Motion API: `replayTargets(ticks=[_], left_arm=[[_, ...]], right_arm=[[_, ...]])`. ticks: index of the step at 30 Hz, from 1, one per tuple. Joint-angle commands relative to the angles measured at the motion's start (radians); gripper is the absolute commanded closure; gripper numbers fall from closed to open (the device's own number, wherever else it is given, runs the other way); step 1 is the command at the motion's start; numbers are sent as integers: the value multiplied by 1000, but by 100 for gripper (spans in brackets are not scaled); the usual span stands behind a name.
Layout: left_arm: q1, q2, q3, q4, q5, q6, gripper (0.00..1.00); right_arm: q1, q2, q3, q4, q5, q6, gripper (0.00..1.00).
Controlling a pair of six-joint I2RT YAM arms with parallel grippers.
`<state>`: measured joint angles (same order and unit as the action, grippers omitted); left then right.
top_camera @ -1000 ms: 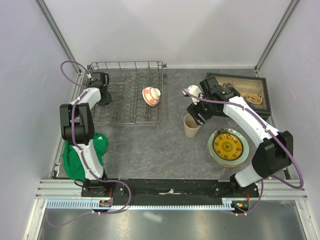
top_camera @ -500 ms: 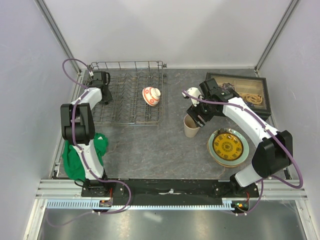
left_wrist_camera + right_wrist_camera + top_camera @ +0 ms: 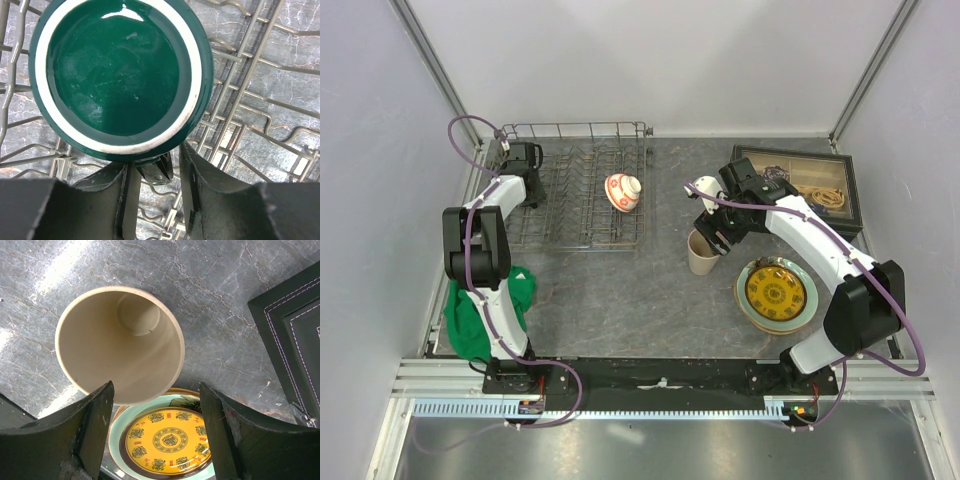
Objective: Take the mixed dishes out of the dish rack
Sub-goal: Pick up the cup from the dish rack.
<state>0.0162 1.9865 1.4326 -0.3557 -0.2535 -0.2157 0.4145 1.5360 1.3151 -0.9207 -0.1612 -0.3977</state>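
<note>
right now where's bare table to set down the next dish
Widest bare table lies in front of the dish rack, between the green cloth and the beige cup. Crowded on the right: cup, stacked plates, dark box.

Mug (image 3: 120,75) in dish rack (image 3: 260,100), just ahead of left end effector (image 3: 152,200). Cup (image 3: 120,340) on bench (image 3: 225,315), ahead of right end effector (image 3: 155,435); stacked plates (image 3: 170,442) beside cup, box (image 3: 295,340) right.

readable text: none could be made out in any view.
yellow-gold patterned dish (image 3: 167,442): carried a ring of small square emblems around a central medallion; they resembled seal characters but were too small to read.
small red-and-white bowl (image 3: 623,191): bore round red motifs, too small to tell whether any were characters.
</note>
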Motion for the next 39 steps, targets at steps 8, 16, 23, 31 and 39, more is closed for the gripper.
replayTargets(ticks=[8,16,23,31,39], left_arm=[[-1,24,5,43,-20,33,61],[-1,32,2,44,-10,35,67],[-1,32,0,43,-1,32,70],[-2,23,-11,43,5,36,94],[-1,-11,-15,44,17,59,99]], right_arm=[[-6,-25,-1,17,-17,-10,23],[-8,-28,-2,16,-15,-12,23],[-13,-27,-16,16,-20,-12,23],[-14,-23,-23,22,-29,-13,23],[-19,-27,-37,31,-35,-15,23]])
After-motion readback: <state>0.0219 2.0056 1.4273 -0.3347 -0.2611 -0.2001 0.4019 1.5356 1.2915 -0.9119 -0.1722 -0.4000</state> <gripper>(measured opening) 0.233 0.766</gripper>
